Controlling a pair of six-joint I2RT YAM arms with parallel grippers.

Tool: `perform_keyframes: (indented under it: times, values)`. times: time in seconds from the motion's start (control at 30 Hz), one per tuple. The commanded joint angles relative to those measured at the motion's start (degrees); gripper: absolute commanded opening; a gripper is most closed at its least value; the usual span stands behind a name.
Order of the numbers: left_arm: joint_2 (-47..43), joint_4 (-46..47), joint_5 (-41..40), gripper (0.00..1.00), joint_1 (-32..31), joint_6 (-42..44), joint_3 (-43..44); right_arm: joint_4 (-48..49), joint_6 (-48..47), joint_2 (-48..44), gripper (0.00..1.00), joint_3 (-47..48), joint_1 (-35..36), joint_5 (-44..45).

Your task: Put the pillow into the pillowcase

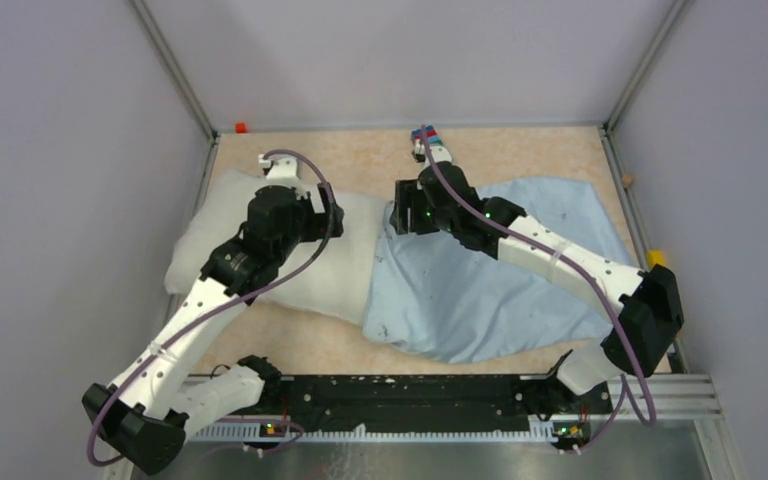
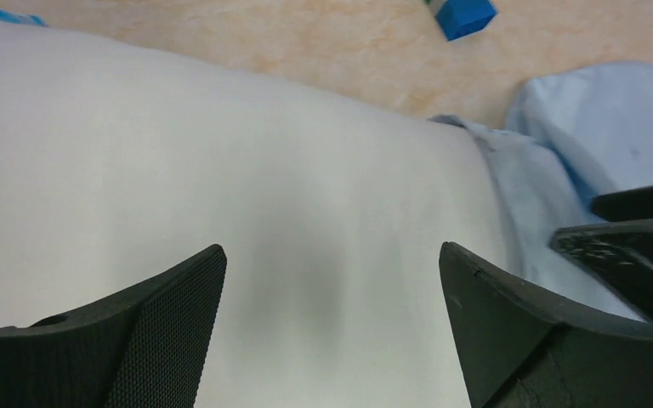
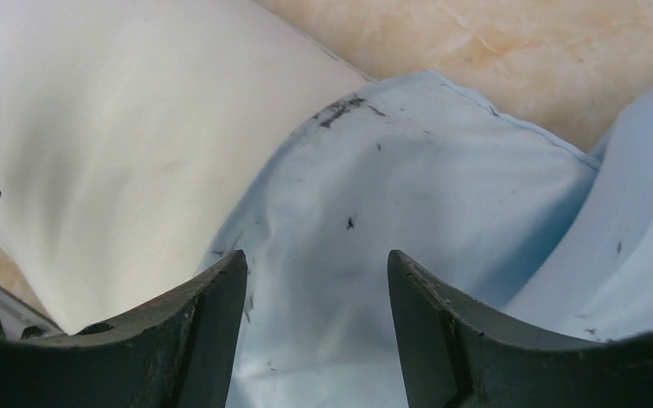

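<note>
Black jaws of my left tool [image 2: 332,248] stand wide over the pillow [image 2: 221,153], gripping nothing. My right tool [image 3: 316,255] is also parted, less widely, above the pillowcase [image 3: 408,170] hem, and holds no cloth. Beyond them, the pillow lies on the counter [image 1: 360,150] with only its right end under the blue opening; most of its length lies bare to the left. Status, as I judge it: insertion begun, early stage. Outstanding: draw the pillowcase over the exposed body, or push the pillow deeper, then seat the far corners.
</note>
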Motion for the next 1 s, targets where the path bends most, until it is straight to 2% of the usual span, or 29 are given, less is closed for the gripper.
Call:
perform_keyframes:
  times: [0.0,0.13,0.2,0.23,0.3,0.33,0.37,0.43,0.5,0.73,0.83,0.97]
  values:
    - [1.5,-10.6,-9.7,0.99,1.0,7.1,1.1,-3.1,-1.1,-4.6,0.62,-2.8,1.6,7.3]
    - [3.2,-11.6,-9.8,0.99,1.3,6.9,-2.6,-2.2,0.1,-4.2,0.65,-7.1,1.5,9.1]
    - [3.5,-9.8,-6.4,0.92,1.2,6.1,-5.3,0.6,0.3,-3.3,0.64,-9.1,0.7,6.7]
    - [3.8,-8.8,-3.1,0.85,1.3,6.1,-6.5,2.0,0.4,-2.6,0.63,-9.8,0.0,5.2]
    - [4.7,-7.1,4.4,0.61,1.1,4.3,-8.0,4.6,0.1,-0.6,0.62,-9.8,-1.9,2.6]
    - [5.2,-6.1,8.1,0.42,1.0,2.8,-8.5,5.6,-0.4,1.1,0.61,-9.0,-3.3,1.9]
    - [5.7,-4.7,11.4,0.29,0.6,1.4,-8.9,6.5,-1.1,2.4,0.61,-7.7,-4.3,1.4]
    - [5.9,-1.1,16.6,0.11,-1.0,-1.2,-9.8,7.5,-2.6,5.6,0.61,-4.0,-5.9,0.6]
    - [6.2,2.3,18.6,0.0,-2.4,-3.3,-9.8,7.8,-4.1,9.1,0.6,0.7,-6.8,0.1]
    - [11.9,9.6,24.0,0.0,-2.9,-7.0,-6.7,1.8,-7.9,16.4,0.61,16.0,-7.2,2.3]
    - [14.7,10.0,22.3,0.0,-2.8,-8.6,-6.0,-1.3,-8.3,13.4,0.63,16.7,-7.1,5.4]
    - [16.2,9.8,19.1,0.0,-2.5,-10.7,-5.9,-4.3,-8.8,3.6,0.65,11.5,-4.5,11.9]
